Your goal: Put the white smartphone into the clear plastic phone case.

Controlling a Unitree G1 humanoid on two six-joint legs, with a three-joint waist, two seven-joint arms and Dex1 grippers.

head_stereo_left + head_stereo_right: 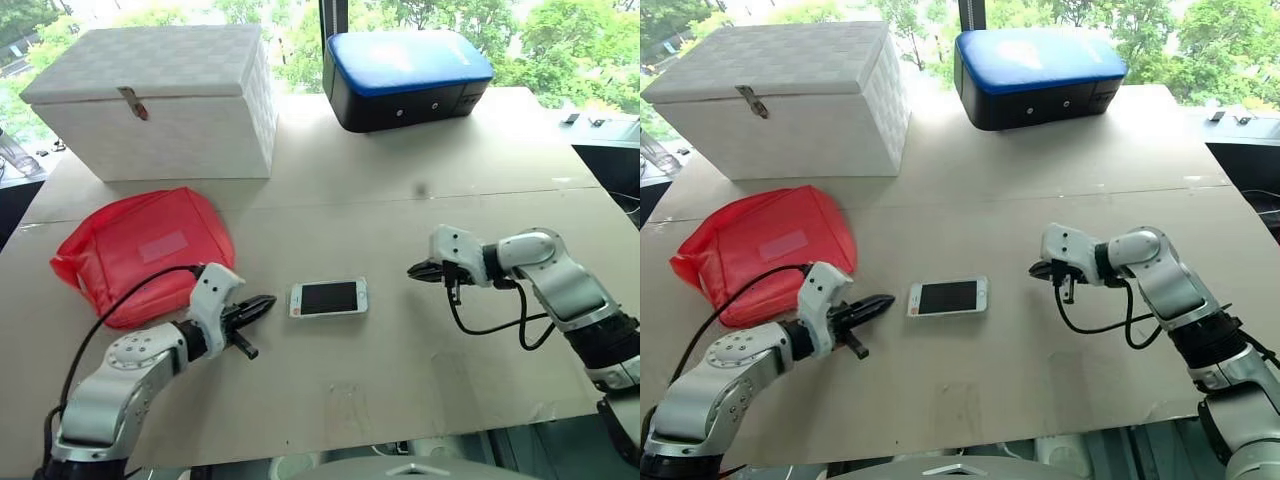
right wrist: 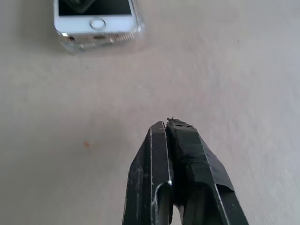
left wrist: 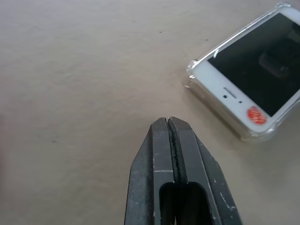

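The phone (image 1: 329,297) lies face up at the centre of the head frame on the table (image 1: 400,380), and the right wrist view shows a bottom corner standing out of the clear case (image 3: 194,70), so the insertion appears incomplete. Not every corner is fully seated; judged from this, the phone still has to be pressed into the case. The left end effector (image 1: 262,304), lower left of centre, points toward the phone's near end, just beside it but not touching, fingers pressed together and empty. The right end effector (image 1: 418,270), right of centre, points toward the phone from well apart, likewise closed and empty.
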